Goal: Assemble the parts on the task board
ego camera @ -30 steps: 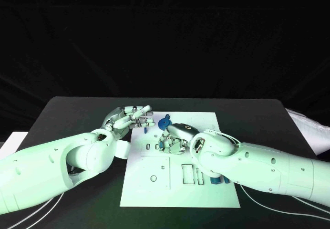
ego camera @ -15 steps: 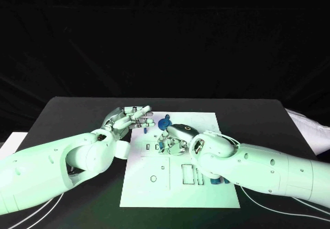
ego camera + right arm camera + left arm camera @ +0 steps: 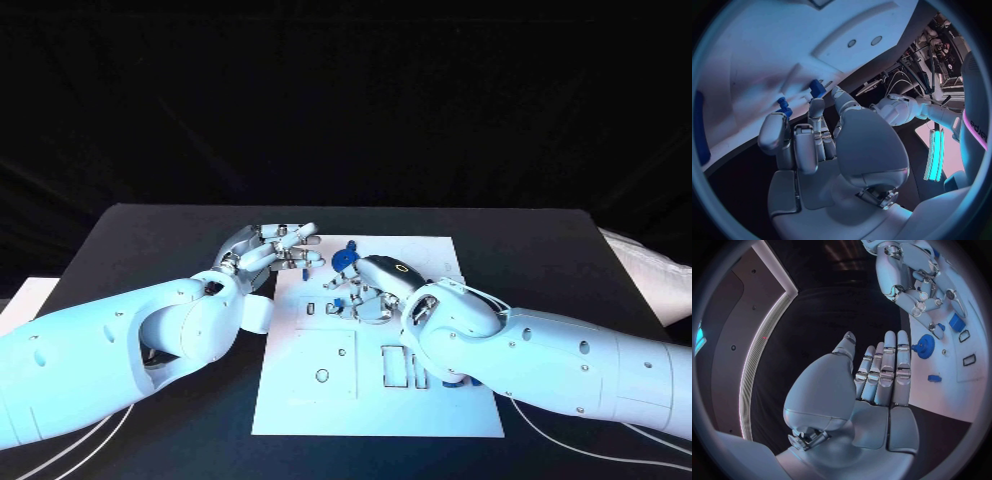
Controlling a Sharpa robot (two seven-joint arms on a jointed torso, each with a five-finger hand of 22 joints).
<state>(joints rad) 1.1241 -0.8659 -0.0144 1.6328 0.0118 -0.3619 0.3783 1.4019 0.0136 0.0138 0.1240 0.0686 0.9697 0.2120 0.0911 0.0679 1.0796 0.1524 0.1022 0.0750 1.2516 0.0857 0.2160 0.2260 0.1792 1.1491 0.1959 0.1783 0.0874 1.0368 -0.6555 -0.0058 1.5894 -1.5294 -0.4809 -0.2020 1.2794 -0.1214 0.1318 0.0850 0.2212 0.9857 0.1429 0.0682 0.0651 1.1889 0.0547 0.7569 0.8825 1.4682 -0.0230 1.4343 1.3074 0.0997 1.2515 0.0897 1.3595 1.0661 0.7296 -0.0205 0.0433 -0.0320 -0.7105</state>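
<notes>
The white task board lies in the middle of the table. A blue gear sits near its far edge, also visible as the blue gear beside a small blue part. My right hand hovers over the board's far middle with its fingers curled down. Its thumb and a fingertip are apart, just clear of a small blue part, and a second blue part stands by another fingertip. My left hand is at the board's far left corner, with straight fingers holding nothing.
More blue parts lie at the board's right side, close under my right forearm. Empty slots mark the board's near half. Black table surrounds the board, and a white cloth lies at the right edge.
My right hand has shifted slightly over the board's far middle. The left hand has stayed where it was.
</notes>
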